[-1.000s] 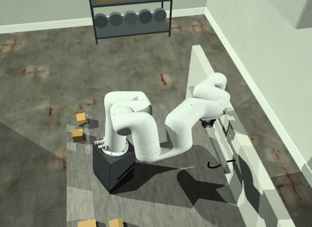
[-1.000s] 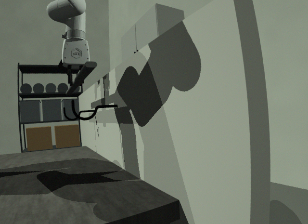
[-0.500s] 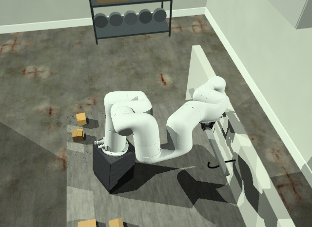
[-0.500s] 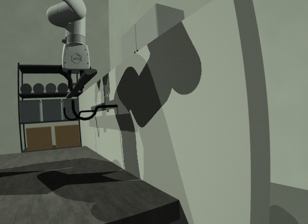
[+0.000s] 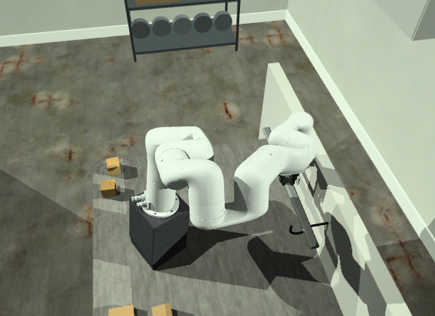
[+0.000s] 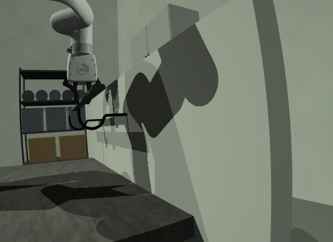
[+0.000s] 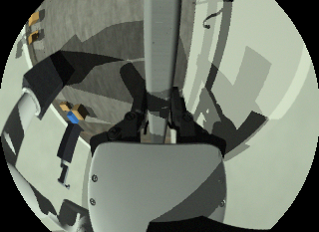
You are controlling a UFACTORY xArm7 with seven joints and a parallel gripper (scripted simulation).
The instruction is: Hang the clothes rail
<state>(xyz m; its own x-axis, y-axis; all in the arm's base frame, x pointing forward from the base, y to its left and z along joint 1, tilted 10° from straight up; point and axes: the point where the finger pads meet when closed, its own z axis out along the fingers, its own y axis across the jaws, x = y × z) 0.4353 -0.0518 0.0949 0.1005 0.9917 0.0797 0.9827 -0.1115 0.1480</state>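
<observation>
The clothes rail (image 5: 300,211) is a long grey bar running alongside the pale wall panel (image 5: 316,172). My gripper (image 5: 288,181) is shut on it near its middle and holds it in the air. In the exterior view the rail (image 6: 88,95) hangs under my gripper (image 6: 81,92), just above the black wall hook (image 6: 91,122), apart from it. The near hook (image 5: 305,228) sticks out from the panel below the rail's near end. In the wrist view the rail (image 7: 162,27) runs straight ahead between my fingers. The far hook is hidden behind my arm.
A dark shelf rack (image 5: 182,21) with grey discs and brown boxes stands at the back wall. Small brown boxes (image 5: 110,177) lie on the floor left of my black base (image 5: 158,228). The room wall (image 5: 368,60) runs behind the panel.
</observation>
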